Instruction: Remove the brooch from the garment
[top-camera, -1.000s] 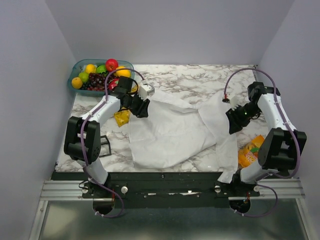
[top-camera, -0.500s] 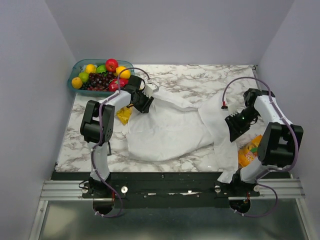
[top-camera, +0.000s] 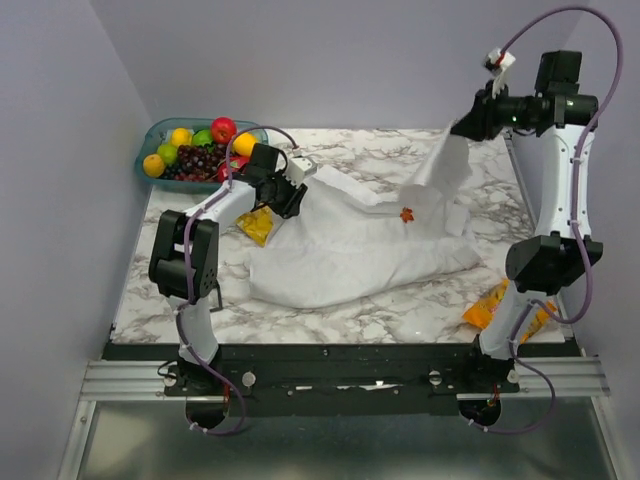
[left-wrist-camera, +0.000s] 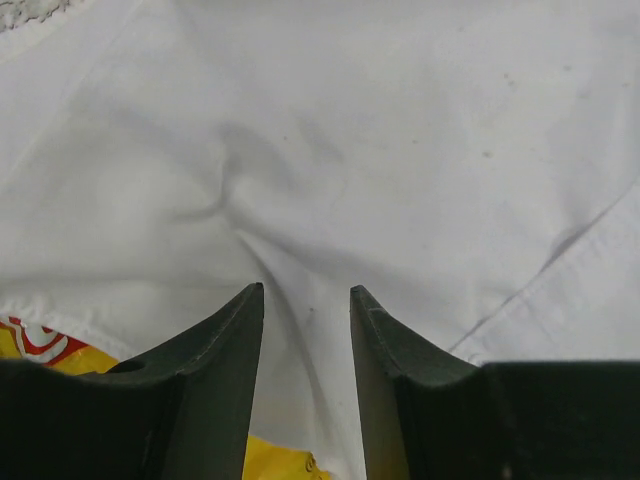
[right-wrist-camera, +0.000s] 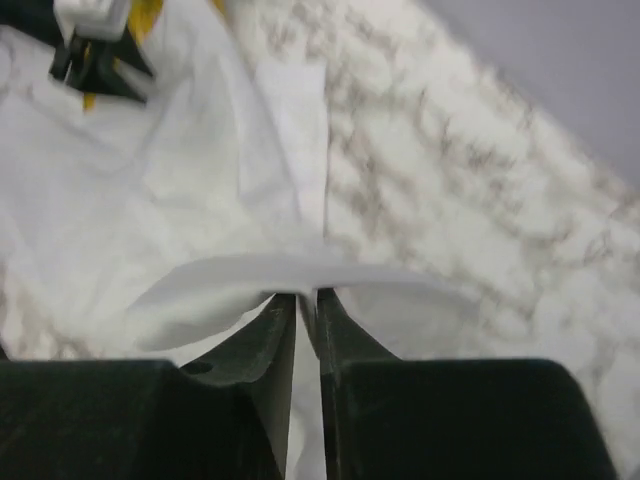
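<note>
brooch: small, orange, on garment | garment: white, rumpled, one end raised

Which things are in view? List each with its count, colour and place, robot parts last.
garment: one, white, across the table's middle, right end lifted
brooch: one, orange-gold, on the garment's right part
fruit basket: one, teal, far left corner
chip bag: one, yellow, at the garment's left edge
snack packet: one, orange, near right corner
table: one, grey-veined white marble, under everything
left fingers: two, black, apart, on the garment
right fingers: two, black, pinching the garment's lifted end
</note>
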